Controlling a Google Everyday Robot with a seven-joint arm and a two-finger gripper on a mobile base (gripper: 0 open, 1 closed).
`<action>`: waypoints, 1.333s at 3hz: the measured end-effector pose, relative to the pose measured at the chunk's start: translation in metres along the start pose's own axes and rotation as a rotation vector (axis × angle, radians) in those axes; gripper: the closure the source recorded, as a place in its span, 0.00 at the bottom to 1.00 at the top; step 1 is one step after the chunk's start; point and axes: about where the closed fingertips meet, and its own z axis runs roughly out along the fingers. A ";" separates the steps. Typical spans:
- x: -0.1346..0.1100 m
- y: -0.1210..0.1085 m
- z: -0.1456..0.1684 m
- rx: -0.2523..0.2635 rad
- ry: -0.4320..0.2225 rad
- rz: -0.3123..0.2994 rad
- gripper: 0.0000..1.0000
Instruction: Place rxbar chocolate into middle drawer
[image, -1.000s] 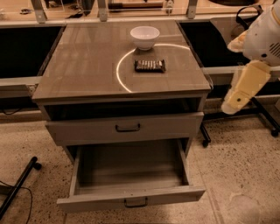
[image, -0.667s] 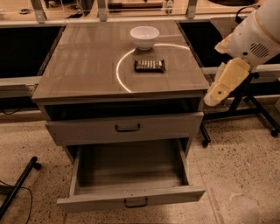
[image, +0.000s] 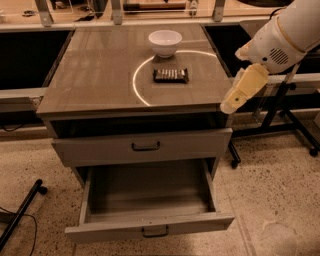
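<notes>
The rxbar chocolate (image: 171, 75) is a flat dark bar lying on the cabinet top, just in front of the white bowl (image: 165, 42). The middle drawer (image: 150, 226) is pulled out, and its inside shows nothing in it. Its dark handle is at the front. My gripper (image: 230, 105) hangs in the air at the cabinet top's front right corner, to the right of the bar and apart from it, pointing down and left. It holds nothing that I can see.
The drawer front above (image: 145, 146) is pushed in. A bright arc of reflected light crosses the cabinet top (image: 95, 75). A black stand with wheels (image: 290, 120) is on the right. A dark leg and a cable (image: 20, 210) lie on the floor at the left.
My arm has swung left toward the cabinet, and the gripper now sits at the top's front right corner. The bar, bowl and drawers have not moved.
</notes>
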 end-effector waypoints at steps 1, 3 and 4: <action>-0.007 -0.011 0.008 0.000 -0.014 -0.022 0.00; -0.039 -0.056 0.052 0.008 -0.074 -0.047 0.00; -0.070 -0.092 0.111 -0.008 -0.135 -0.036 0.00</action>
